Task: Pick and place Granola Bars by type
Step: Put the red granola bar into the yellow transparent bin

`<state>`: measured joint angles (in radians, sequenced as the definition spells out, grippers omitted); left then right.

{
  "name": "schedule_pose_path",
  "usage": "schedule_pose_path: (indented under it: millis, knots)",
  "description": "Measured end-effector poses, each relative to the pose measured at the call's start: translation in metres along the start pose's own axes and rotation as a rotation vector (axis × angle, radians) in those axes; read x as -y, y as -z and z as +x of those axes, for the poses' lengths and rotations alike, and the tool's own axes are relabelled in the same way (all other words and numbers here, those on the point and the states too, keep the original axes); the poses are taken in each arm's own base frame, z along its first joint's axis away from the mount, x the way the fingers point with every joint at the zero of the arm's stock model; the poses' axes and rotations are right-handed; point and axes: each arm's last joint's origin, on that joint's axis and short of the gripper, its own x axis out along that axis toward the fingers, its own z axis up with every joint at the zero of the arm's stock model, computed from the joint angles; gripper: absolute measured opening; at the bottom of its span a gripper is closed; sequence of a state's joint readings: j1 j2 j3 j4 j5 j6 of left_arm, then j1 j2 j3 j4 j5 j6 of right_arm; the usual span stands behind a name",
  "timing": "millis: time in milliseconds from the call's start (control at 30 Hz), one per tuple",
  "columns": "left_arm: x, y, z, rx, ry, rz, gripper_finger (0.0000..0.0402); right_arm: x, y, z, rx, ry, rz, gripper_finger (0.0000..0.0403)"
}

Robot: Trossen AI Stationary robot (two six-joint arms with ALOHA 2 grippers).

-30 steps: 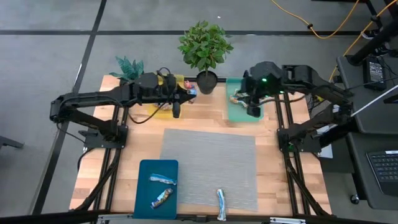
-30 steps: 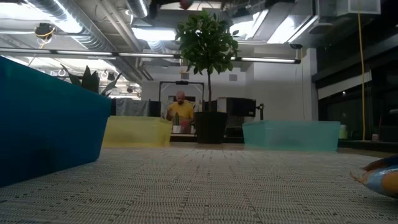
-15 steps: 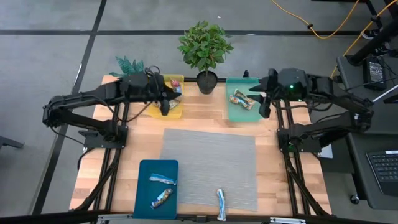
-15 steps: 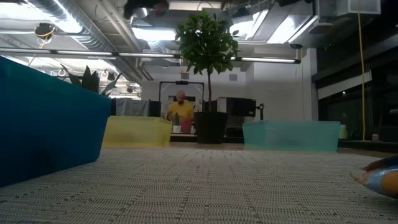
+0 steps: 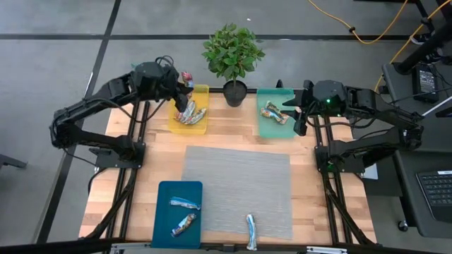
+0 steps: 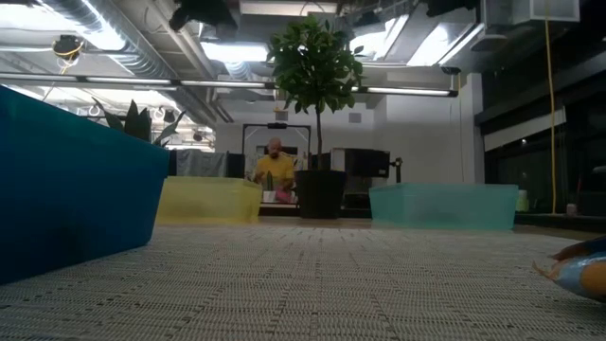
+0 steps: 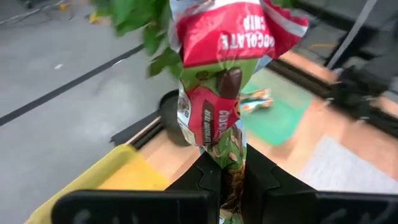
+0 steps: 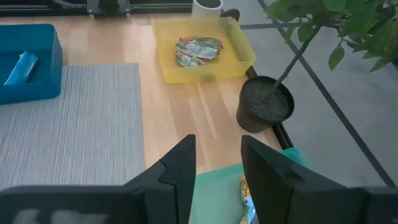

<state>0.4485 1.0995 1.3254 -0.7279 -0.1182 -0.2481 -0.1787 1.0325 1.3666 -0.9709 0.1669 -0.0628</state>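
Note:
My left gripper point(image 5: 181, 81) hangs above the far left corner of the yellow tray point(image 5: 201, 128), shut on a granola bar point(image 7: 233, 74) in a red, green and white wrapper. Several bars point(image 5: 191, 113) lie in the yellow tray. My right gripper point(image 8: 217, 171) stands open over the right edge of the green tray point(image 5: 272, 130), which holds bars point(image 5: 272, 113). Two more bars point(image 5: 183, 214) lie in the blue tray point(image 5: 164, 229), and one bar point(image 5: 251, 228) lies on the grey mat point(image 5: 236, 183). My left gripper pinches one end of the bar's wrapper point(image 7: 227, 163) between its two fingers. The fingers point(image 7: 264, 177) come from the table's left side, and the bar sticks out crosswise to them, toward the far side. The bar is lifted clear of the tray.
A potted plant point(image 5: 233, 56) stands at the far edge between the yellow and green trays, close to both grippers. A small green plant point(image 5: 147, 75) sits at the far left corner. In the low view a person in a yellow shirt point(image 6: 275, 169) is far behind the table.
My left gripper has carried the bar from over the yellow tray's right side toward the table's far left, tipping its front upward. My right gripper has drawn back from over the green tray toward the table's right edge, then kept still.

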Motion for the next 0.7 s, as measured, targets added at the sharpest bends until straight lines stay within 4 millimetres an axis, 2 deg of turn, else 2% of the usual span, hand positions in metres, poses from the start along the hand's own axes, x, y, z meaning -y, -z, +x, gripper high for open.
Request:
schedule_pose_path:
  millis: [367, 700]
  knots:
    - [-0.038, -0.001, 0.046, -0.123, -0.128, 0.004, 0.0019, 0.000, 0.000, 0.000, 0.002, 0.000, -0.003, 0.0131]
    - [-0.071, 0.008, 0.094, -0.262, -0.175, -0.057, 0.0020, 0.000, 0.000, 0.000, 0.001, 0.001, 0.009, 0.0131]
